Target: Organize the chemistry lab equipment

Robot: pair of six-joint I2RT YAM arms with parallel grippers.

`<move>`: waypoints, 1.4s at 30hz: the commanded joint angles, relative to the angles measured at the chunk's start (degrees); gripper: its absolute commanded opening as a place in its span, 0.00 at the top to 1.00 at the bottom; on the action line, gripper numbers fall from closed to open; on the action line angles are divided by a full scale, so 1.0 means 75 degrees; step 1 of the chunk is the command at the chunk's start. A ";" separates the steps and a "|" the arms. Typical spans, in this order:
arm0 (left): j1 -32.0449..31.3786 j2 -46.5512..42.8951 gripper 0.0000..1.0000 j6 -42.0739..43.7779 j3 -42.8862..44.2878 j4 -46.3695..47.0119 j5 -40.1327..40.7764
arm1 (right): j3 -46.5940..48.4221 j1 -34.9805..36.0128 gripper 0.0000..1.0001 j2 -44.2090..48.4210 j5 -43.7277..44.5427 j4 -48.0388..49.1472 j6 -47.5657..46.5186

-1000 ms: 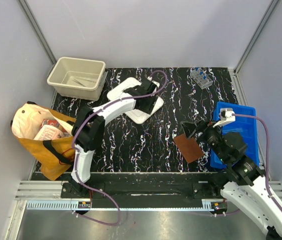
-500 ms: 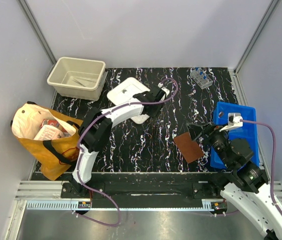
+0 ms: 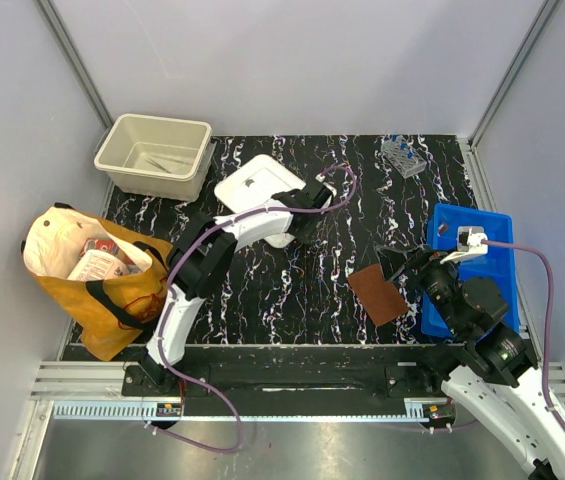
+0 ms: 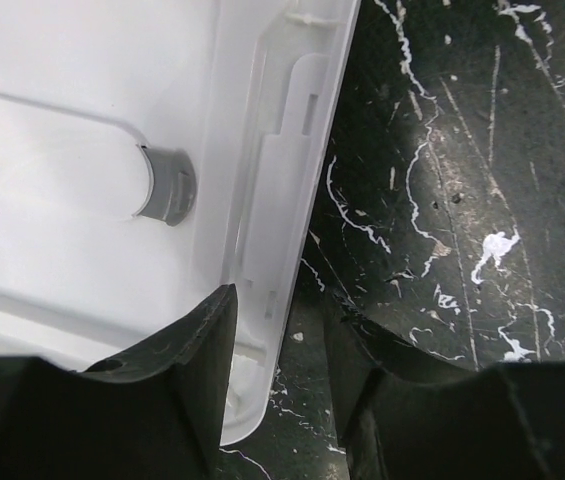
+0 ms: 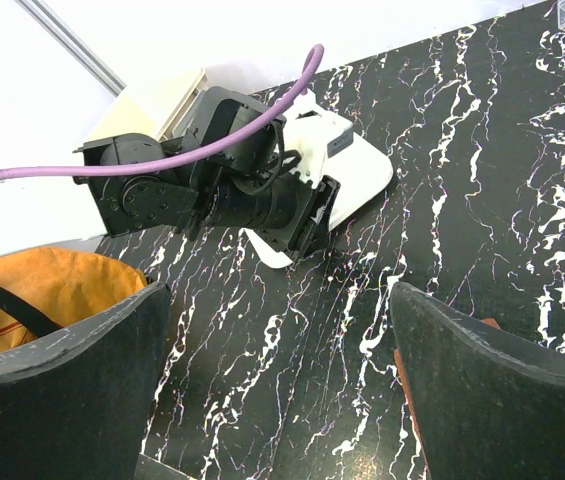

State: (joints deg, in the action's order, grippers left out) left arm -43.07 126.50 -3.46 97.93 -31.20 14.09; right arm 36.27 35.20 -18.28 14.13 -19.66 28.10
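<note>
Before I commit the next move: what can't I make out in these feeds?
- Blue bin contents: top view, right arm covers them.
- Beige tub items: top view, too small.
- Tube rack: tiny in top view, cut by right wrist frame edge.
- White tray interior: left wrist view, washed out and cropped.

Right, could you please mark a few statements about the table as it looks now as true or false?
1. The left end effector straddles the white tray's rim. True.
2. The right end effector grips the brown pad. False: it is open and empty.
3. The tube rack sits inside the blue bin. False: it stands on the table, beyond the bin.
4. The beige bin holds thin grey tools. True.
</note>
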 commanded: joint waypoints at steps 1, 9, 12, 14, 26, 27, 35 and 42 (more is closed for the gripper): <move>-0.0035 0.0208 0.57 0.0017 0.0349 0.0199 0.0418 | 0.0086 0.0041 0.05 0.0012 0.0190 0.0149 -0.0113; -0.0140 0.0325 0.69 -0.0089 0.0372 0.0047 0.0501 | 0.0074 0.0029 0.05 0.0035 0.0132 0.0160 -0.0043; -0.0210 0.0395 0.74 -0.0159 0.0361 -0.0011 0.0500 | 0.0156 0.0029 0.05 0.0035 0.0097 0.0172 -0.0020; -0.0211 0.0407 0.91 -0.0218 0.0419 -0.0163 0.0408 | 0.0179 0.0029 0.05 0.0047 0.0073 0.0149 -0.0020; -0.0222 -0.1817 1.00 -0.0218 0.0572 -0.0937 -0.1313 | 0.0332 0.0018 0.08 -0.0152 -0.0231 0.0839 -0.1705; -0.0222 -0.1993 1.00 -0.0206 0.0490 -0.0949 -0.1501 | 0.0297 0.0029 0.08 -0.0175 -0.0359 0.0979 -0.1928; -0.0211 -0.2943 1.00 0.0051 0.0326 -0.1546 -0.2873 | -0.0255 0.0018 0.08 -0.1004 -0.2456 0.2948 -0.3639; -0.0199 -0.3635 1.00 0.0169 -0.0037 -0.1840 -0.3776 | 0.0906 0.0041 0.02 -0.3034 -0.4028 0.1988 -0.6321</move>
State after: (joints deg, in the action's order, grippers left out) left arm -44.56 103.92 -3.86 98.91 -43.90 -8.69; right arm 38.87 35.22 -37.43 -6.63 -4.14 -3.70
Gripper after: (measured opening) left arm 0.025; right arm 0.969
